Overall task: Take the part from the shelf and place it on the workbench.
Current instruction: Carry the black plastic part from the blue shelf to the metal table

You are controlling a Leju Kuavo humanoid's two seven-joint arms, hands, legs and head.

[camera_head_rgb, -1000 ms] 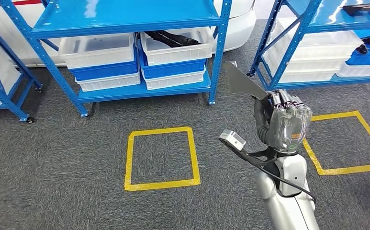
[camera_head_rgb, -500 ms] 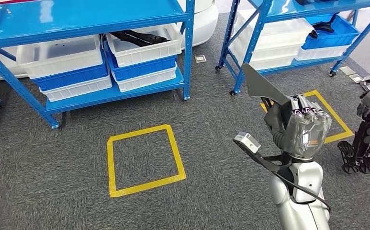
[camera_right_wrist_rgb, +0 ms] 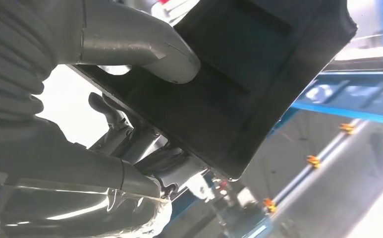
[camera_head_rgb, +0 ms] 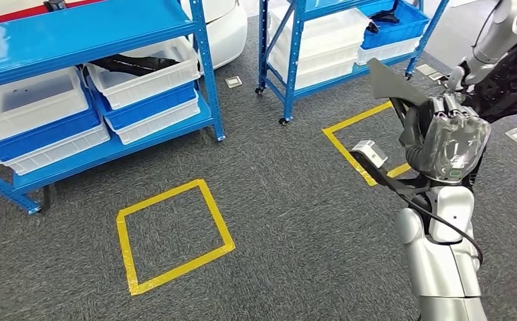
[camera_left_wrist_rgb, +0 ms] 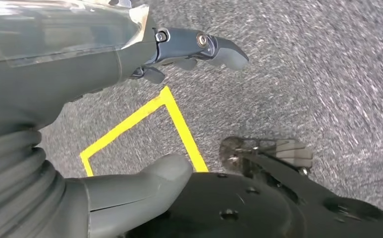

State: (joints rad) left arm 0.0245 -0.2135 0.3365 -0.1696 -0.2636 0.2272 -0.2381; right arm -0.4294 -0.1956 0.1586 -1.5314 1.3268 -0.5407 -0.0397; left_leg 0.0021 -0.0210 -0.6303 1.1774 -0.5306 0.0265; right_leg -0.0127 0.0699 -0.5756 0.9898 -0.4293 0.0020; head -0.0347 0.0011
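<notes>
Right hand [camera_head_rgb: 451, 137] raised over grey carpet [camera_head_rgb: 295, 221], gripping the dark flat part [camera_head_rgb: 390, 83] by its lower end; part jutting up and away above the fingers, thumb [camera_right_wrist_rgb: 144, 47] pressed on its face; left hand [camera_left_wrist_rgb: 70, 74] holding nothing, fingers apart.

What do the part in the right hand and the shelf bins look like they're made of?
The part looks like dark moulded plastic, matt, with recessed panels and a thin, even edge; painted metal can't be excluded. The right hand holds it. The bins look like white and blue plastic, slightly glossy, with moulded rims.
</notes>
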